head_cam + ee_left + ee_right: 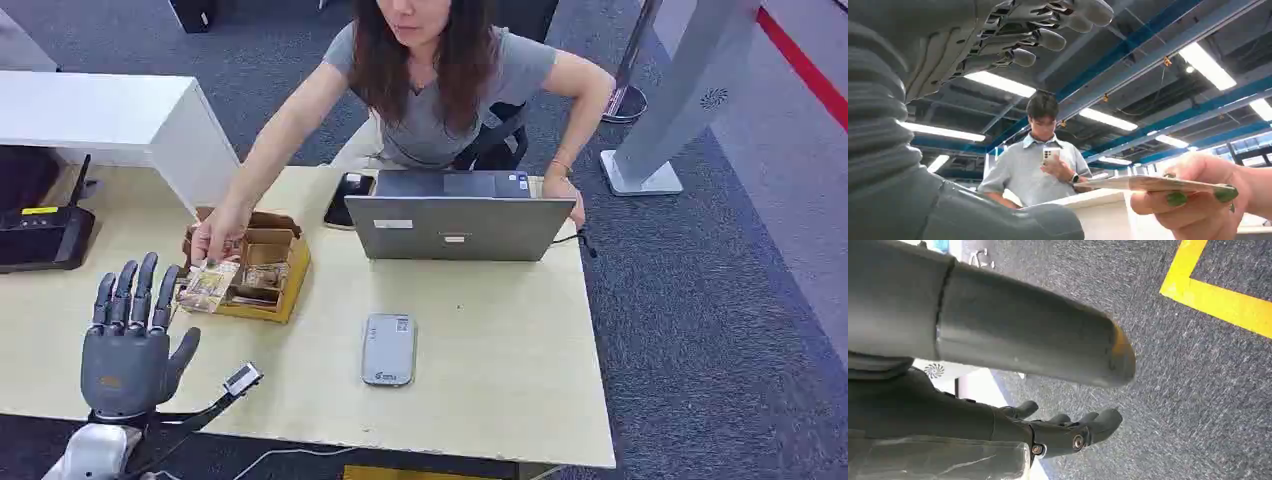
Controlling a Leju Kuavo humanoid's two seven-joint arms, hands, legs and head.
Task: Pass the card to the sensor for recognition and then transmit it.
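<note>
A person across the table holds a card (209, 284) out over the near edge of a small cardboard box (268, 242); in the left wrist view the same card (1153, 184) lies flat between the person's fingers. My left hand (130, 335) stands upright just left of the card, palm forward, fingers straight and apart, holding nothing. A grey card sensor (389, 349) lies flat on the table, right of my left hand. My right hand (1068, 430) hangs over dark carpet with its fingers loosely extended and nothing in them.
An open grey laptop (458, 226) stands behind the sensor, a black phone (347, 198) beside it. A black router (45, 236) sits far left by a white shelf (120, 122). A second person stands beyond, seen in the left wrist view.
</note>
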